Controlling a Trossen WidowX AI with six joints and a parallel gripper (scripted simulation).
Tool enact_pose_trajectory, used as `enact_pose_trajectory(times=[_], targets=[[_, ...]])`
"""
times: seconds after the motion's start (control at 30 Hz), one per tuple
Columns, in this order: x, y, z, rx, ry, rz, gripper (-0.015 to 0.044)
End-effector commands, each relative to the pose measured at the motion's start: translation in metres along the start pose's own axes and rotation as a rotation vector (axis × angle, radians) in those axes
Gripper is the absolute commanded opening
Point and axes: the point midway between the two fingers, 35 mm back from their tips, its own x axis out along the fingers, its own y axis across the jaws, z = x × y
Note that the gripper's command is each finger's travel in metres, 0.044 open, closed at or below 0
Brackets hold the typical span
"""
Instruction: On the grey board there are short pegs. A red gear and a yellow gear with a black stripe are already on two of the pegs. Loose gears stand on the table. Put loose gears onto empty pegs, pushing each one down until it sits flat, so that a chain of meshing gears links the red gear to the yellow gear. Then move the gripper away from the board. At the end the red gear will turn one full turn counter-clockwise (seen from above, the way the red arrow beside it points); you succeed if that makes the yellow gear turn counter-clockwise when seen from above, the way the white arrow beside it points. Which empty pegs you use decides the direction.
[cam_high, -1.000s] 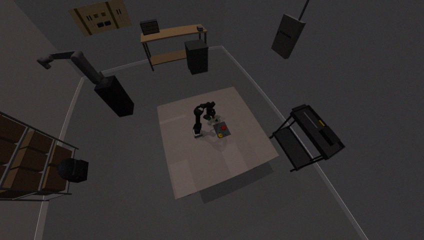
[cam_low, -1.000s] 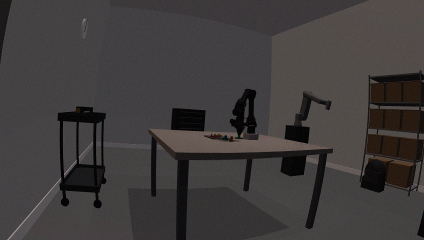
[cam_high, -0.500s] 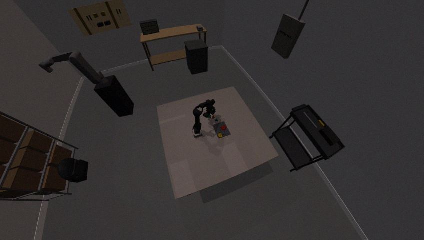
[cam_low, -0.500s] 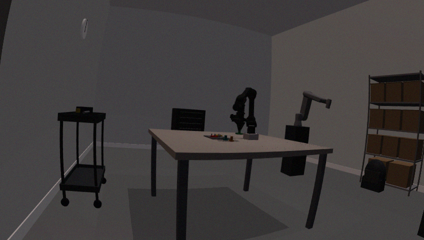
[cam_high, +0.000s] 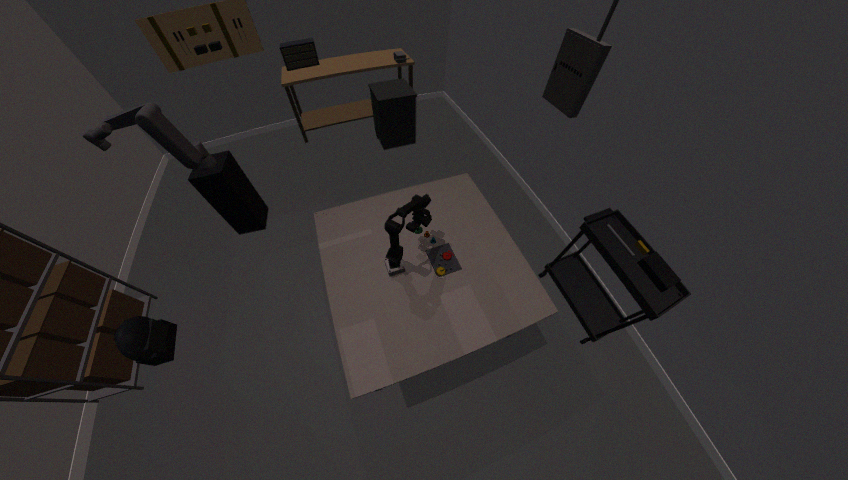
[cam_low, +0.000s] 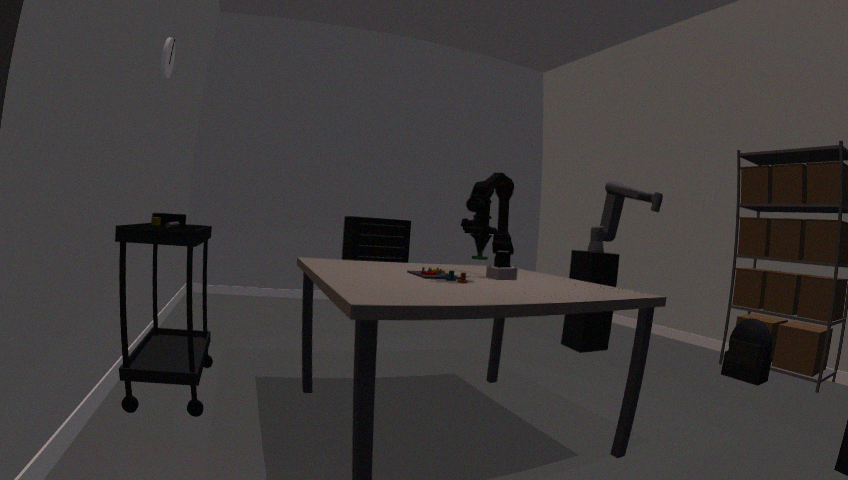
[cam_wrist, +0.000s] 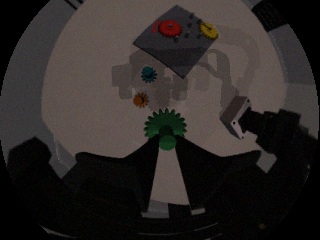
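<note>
My gripper is shut on the knob of the green gear and holds it above the table. A blue-teal gear and a smaller orange gear stand on the table, the teal one nearer the board. On the grey board sit the red gear and the yellow gear. Several short empty pegs stand between and around them. The white arrow is too small to make out.
The arm's base stands on the table, beside the board. A cart, shelves and another arm on a pedestal stand away from the table.
</note>
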Motion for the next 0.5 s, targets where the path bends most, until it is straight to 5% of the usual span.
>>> enact_pose_trajectory(times=[0.0,0.47], targets=[[-0.014,0.001,0.0,0.005,0.001,0.015,0.0],[-0.046,-0.008,0.0,0.005,0.001,0.014,0.0]])
